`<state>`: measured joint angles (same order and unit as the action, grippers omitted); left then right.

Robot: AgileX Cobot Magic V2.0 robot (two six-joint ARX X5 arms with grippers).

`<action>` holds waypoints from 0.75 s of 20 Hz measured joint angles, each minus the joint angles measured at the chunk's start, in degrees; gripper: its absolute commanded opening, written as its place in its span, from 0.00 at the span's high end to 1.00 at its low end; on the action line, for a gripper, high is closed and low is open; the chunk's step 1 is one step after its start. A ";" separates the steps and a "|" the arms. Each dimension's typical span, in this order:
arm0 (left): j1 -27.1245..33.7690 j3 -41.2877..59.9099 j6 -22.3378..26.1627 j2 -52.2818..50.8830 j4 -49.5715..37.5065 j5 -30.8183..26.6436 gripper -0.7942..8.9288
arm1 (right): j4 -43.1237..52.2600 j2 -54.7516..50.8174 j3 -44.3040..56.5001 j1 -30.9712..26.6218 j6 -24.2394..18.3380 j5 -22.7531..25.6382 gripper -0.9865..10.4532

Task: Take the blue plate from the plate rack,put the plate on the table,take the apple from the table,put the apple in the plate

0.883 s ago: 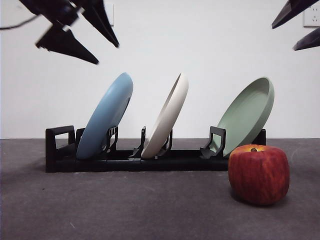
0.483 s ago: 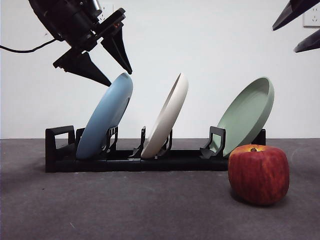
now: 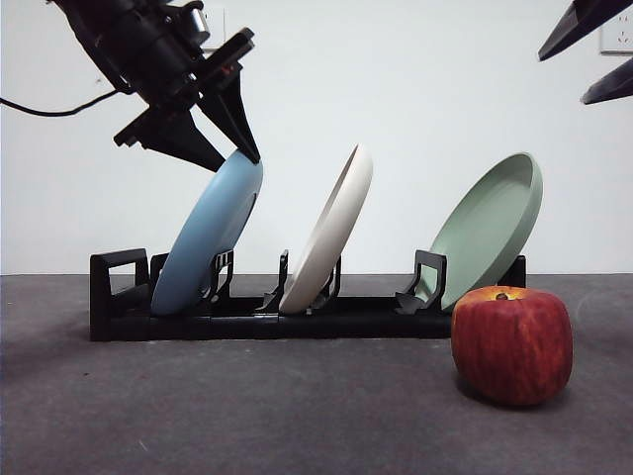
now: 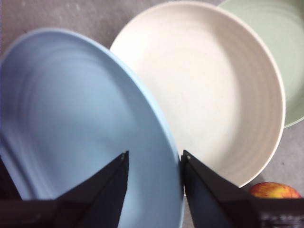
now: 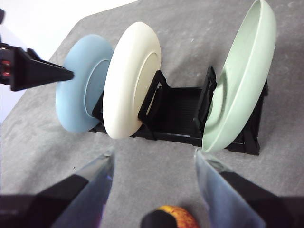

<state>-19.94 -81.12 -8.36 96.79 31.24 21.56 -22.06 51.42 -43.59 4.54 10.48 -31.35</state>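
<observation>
At the blue plate [image 3: 210, 233], our left gripper [image 3: 235, 161] has dropped, open jaws straddling its rim, seemingly untouched; closing comes next.

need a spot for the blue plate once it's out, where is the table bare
Bare table lies in front of the plate rack, beside the apple. The rack itself is crowded: blue plate, cream plate, green plate.

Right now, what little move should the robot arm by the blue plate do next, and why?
Probably shut the left gripper on the blue plate. Its open jaws already straddle the plate's top rim, one on each side, and the plate sits in the plate rack, ungripped.
</observation>
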 measured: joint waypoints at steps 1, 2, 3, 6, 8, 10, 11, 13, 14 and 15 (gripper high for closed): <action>-0.20 0.00 0.02 0.09 0.00 -0.04 0.75 | -0.48 0.00 -0.02 0.00 0.00 0.00 0.67; -0.46 0.00 0.20 0.09 0.00 -0.13 0.86 | -0.83 0.00 0.00 0.00 0.00 0.02 0.67; -0.50 0.00 0.24 0.09 0.04 0.00 0.94 | -1.03 0.00 -0.02 0.00 0.00 0.00 0.67; -1.55 -0.24 0.13 0.07 0.42 0.42 0.93 | -1.60 0.00 -0.02 0.00 0.00 0.02 0.67; -1.62 -0.57 0.15 -0.15 1.62 0.52 0.93 | -1.60 -0.02 0.00 0.00 0.00 0.00 0.67; -1.75 -1.75 0.20 -1.07 2.23 0.68 0.93 | -1.60 0.00 0.00 0.00 0.00 0.00 0.67; -2.10 -2.86 0.22 -2.25 2.97 0.68 0.93 | -1.68 -0.02 -0.02 0.00 0.00 0.00 0.67; -3.21 -6.32 0.31 -5.46 5.11 0.66 0.93 | -1.86 0.00 0.00 0.00 0.00 0.04 0.67; -3.80 -8.57 0.74 -7.48 6.16 0.68 0.93 | -1.86 -0.02 0.00 0.00 0.00 0.04 0.67; -4.44 -11.08 1.51 -9.55 8.00 0.66 0.93 | -1.88 -0.02 -0.02 0.00 0.00 0.04 0.67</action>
<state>-24.38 -92.20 -6.85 87.24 39.24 22.22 -23.94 51.40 -43.62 4.54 10.48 -31.31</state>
